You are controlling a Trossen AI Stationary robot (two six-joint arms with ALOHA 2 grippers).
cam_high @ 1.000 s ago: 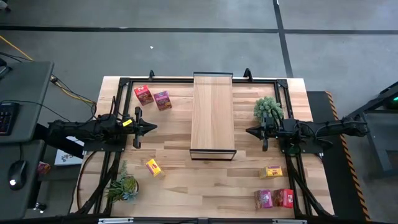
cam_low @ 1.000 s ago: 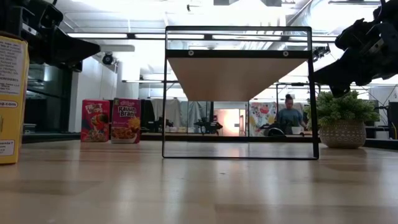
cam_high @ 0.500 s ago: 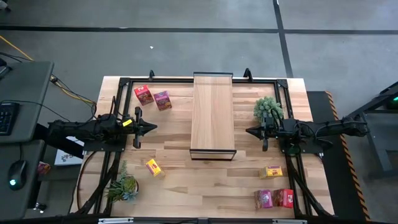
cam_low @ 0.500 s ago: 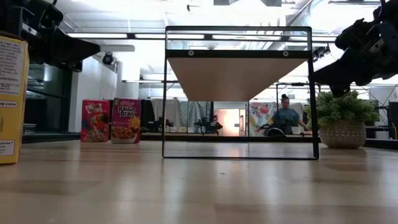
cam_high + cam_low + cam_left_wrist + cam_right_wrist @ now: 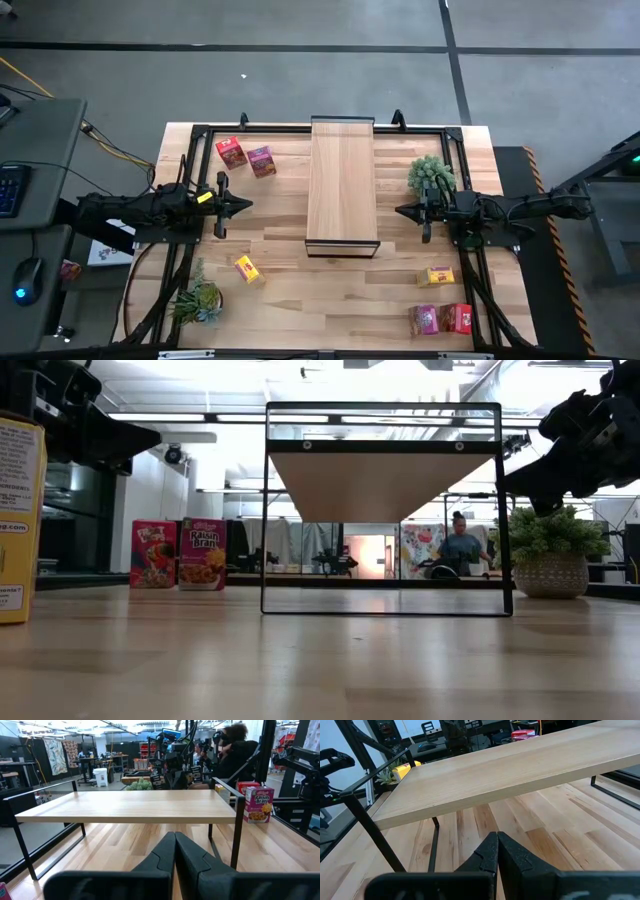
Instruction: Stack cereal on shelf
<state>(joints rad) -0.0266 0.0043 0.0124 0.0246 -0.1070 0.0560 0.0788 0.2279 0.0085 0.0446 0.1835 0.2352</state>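
Note:
The shelf (image 5: pixel 342 185), a light-wood plank on a thin black frame, stands on its legs at the table's middle. Cereal boxes stand about it: a red one (image 5: pixel 231 152) and a magenta one (image 5: pixel 262 161) at the far left, a yellow one (image 5: pixel 246 268) at the near left, another yellow one (image 5: pixel 437 276), a magenta one (image 5: pixel 424 320) and a red one (image 5: pixel 459 318) at the near right. My left gripper (image 5: pixel 248 206) is shut, left of the shelf. My right gripper (image 5: pixel 400 211) is shut, right of the shelf. Both hang above the table and hold nothing.
A potted plant (image 5: pixel 431 174) stands by the right arm, another plant (image 5: pixel 198 298) at the near left. A black rail frame (image 5: pixel 190 140) runs round the table. A person (image 5: pixel 462 548) sits in the room beyond the table. Bare tabletop lies in front of the shelf.

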